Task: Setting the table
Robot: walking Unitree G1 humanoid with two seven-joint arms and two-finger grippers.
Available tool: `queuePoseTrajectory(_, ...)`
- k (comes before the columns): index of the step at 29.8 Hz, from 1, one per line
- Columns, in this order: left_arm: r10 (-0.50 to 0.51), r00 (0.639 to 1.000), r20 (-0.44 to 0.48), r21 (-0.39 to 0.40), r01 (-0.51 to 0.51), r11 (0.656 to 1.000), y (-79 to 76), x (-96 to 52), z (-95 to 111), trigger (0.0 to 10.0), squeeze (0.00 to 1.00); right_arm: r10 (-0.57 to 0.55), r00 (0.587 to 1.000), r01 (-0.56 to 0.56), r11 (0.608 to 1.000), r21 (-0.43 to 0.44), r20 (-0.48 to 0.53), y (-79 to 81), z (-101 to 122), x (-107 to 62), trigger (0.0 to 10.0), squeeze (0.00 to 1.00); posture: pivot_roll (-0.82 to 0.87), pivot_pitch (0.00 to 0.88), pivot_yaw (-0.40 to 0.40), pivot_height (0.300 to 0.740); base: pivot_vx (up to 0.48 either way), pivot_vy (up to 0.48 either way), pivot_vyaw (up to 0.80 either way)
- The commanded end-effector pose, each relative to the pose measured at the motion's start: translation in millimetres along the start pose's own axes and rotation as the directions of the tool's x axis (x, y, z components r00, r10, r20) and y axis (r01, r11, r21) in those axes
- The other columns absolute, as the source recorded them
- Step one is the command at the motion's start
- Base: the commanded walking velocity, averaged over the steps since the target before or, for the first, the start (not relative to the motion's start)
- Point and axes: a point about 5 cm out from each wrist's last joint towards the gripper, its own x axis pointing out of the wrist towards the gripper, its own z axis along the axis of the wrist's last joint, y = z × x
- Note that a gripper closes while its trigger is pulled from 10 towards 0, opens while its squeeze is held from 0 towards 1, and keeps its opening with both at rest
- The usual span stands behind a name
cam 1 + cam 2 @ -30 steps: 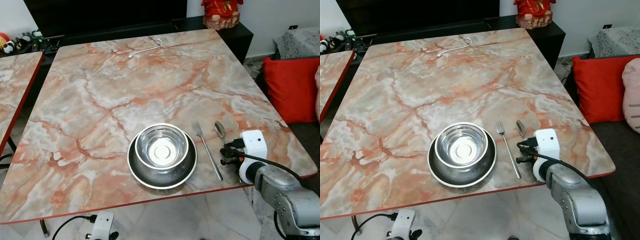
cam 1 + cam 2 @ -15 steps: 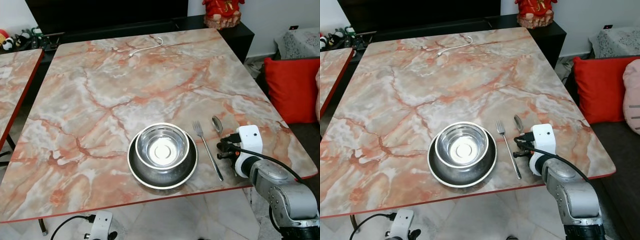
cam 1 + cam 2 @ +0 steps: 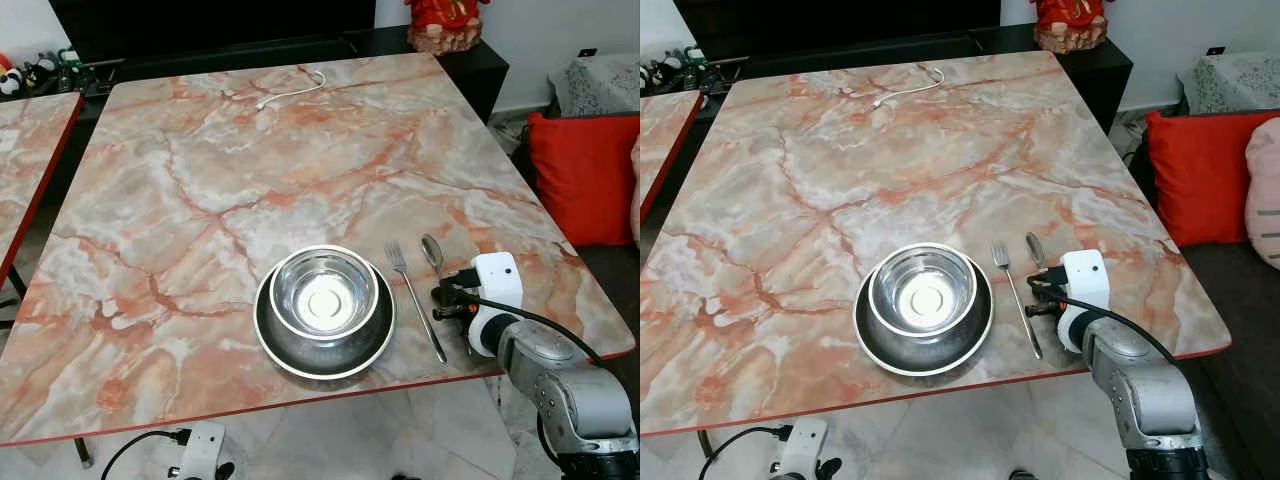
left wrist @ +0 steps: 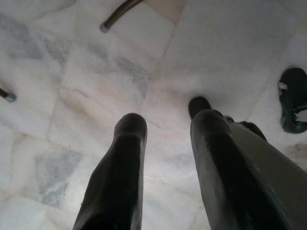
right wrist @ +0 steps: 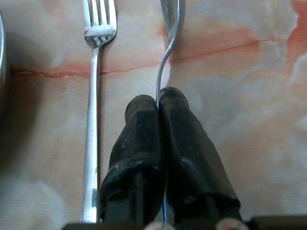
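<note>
A steel bowl [image 3: 324, 294] sits inside a larger steel plate [image 3: 290, 345] near the marble table's [image 3: 250, 180] front edge. A fork [image 3: 414, 299] lies just right of the plate, tines pointing away from me. Right of the fork lies a spoon [image 3: 432, 251], and my right gripper [image 3: 441, 299] is shut on the spoon's handle, low over the table top. In the right wrist view the spoon [image 5: 168, 28] runs out from between the closed black fingers [image 5: 139, 139], beside the fork [image 5: 93, 86]. My left gripper [image 4: 163, 129] hangs open over the floor below the table.
A white cable [image 3: 290, 92] lies at the table's far side. A second marble table [image 3: 25, 170] stands to the left. A red cushion [image 3: 590, 175] sits on a sofa at the right. A dark cabinet with a red figurine [image 3: 445, 22] stands behind the table.
My right gripper has moved forward and slightly left along the table with the spoon, then held still. The camera has tilted slightly.
</note>
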Motion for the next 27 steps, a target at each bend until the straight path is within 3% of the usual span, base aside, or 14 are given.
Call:
queuePoseTrajectory(1,0.013,0.999,-0.037,0.004,-0.012,1.0,5.2,-2.5,-10.7,10.0,0.0,0.019,1.0,-0.019,1.0,0.0,0.015,4.3,2.6,1.5,10.0,0.29,-0.19,0.175,0.064,0.74,0.0,0.0,0.0)
queuePoseTrajectory(4,0.014,0.999,-0.037,0.004,-0.014,1.0,5.9,-2.7,-11.3,10.0,0.0,0.024,1.0,-0.024,1.0,0.004,0.018,5.7,2.8,1.8,10.0,0.28,-0.19,0.176,0.064,0.74,0.0,0.0,0.0)
queuePoseTrajectory(7,0.016,0.999,-0.037,0.003,-0.016,1.0,7.4,-2.9,-11.2,10.0,0.0,0.033,0.999,-0.033,0.999,0.007,0.023,7.1,3.1,2.0,10.0,0.33,-0.19,0.176,0.064,0.74,0.0,0.0,0.0)
queuePoseTrajectory(8,0.016,0.999,-0.037,0.003,-0.016,1.0,7.8,-2.9,-11.1,10.0,0.0,0.034,0.999,-0.034,0.999,0.008,0.024,7.5,3.2,2.1,10.0,0.6,-0.19,0.177,0.064,0.74,0.0,0.0,0.0)
queuePoseTrajectory(10,0.017,0.999,-0.037,0.003,-0.017,1.0,8.5,-2.9,-10.9,10.0,0.0,0.034,0.999,-0.034,0.999,0.012,0.026,7.7,3.4,2.4,10.0,0.62,-0.19,0.176,0.063,0.74,0.0,0.0,0.0)
queuePoseTrajectory(13,0.018,0.999,-0.035,0.003,-0.018,1.0,8.8,-2.7,-9.6,10.0,0.0,0.032,0.999,-0.033,0.999,0.014,0.027,8.0,3.6,3.1,10.0,0.57,-0.19,0.177,0.063,0.74,0.0,0.0,0.0)
queuePoseTrajectory(14,0.018,0.999,-0.034,0.002,-0.017,1.0,8.3,-2.4,-9.0,10.0,0.0,0.032,0.999,-0.032,0.999,0.014,0.027,8.2,3.6,3.3,10.0,0.49,-0.19,0.177,0.062,0.74,0.0,0.0,0.0)
queuePoseTrajectory(15,0.017,0.999,-0.034,0.002,-0.017,1.0,7.7,-2.2,-8.5,10.0,0.0,0.031,0.999,-0.032,0.999,0.014,0.026,8.3,3.4,3.5,10.0,0.28,-0.19,0.178,0.063,0.74,0.0,0.0,0.0)
queuePoseTrajectory(17,0.016,0.999,-0.032,0.002,-0.016,1.0,6.4,-1.9,-7.7,10.0,0.0,0.03,0.999,-0.031,0.999,0.012,0.025,8.3,3.0,3.7,10.0,0.0,-0.19,0.178,0.063,0.74,0.0,0.0,0.0)
queuePoseTrajectory(27,0.014,0.999,-0.03,0.004,-0.014,1.0,4.7,-1.6,-7.1,10.0,0.0,-0.001,1.0,0.001,1.0,-0.029,0.018,3.7,2.2,3.5,10.0,0.0,-0.19,0.176,0.065,0.74,0.0,0.0,0.0)
